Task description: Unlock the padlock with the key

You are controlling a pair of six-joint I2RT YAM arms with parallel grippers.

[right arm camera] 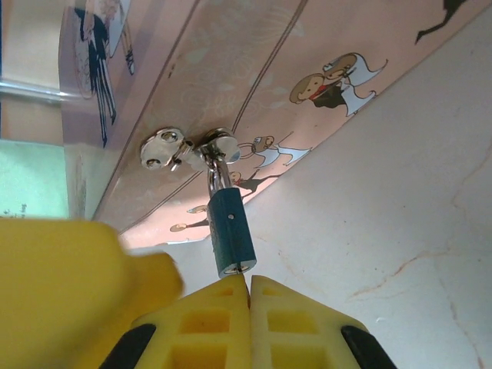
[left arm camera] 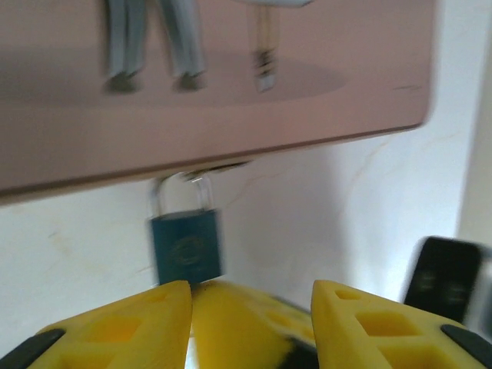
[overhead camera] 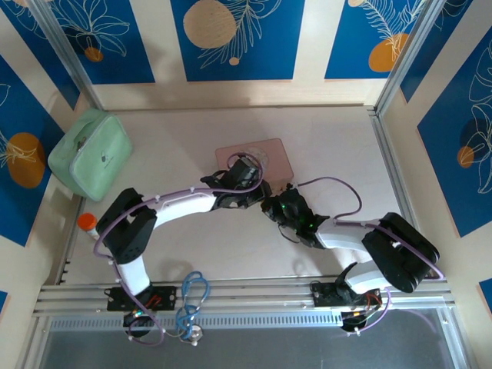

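The small blue padlock [right arm camera: 231, 234] hangs by its silvery shackle from the hasp [right arm camera: 188, 146] of the pink picture tin [overhead camera: 257, 157]. My right gripper [right arm camera: 250, 280] is shut just under the padlock's keyhole. A thin sliver of the key [right arm camera: 244, 269] runs from between its fingertips into the keyhole, and the rest of the key is hidden. In the left wrist view the padlock [left arm camera: 184, 246] is blurred just beyond my left gripper [left arm camera: 250, 288], which is open. The right gripper's yellow fingers [left arm camera: 238, 323] lie between the left gripper's jaws. The two grippers meet at the tin's near edge [overhead camera: 265, 198].
A mint-green pouch [overhead camera: 91, 154] lies at the back left. An orange-capped object [overhead camera: 87, 223] sits by the left rail, and blue cables [overhead camera: 192, 296] lie on the front rail. The blurred yellow finger of the left gripper [right arm camera: 69, 292] crowds the left of the right wrist view.
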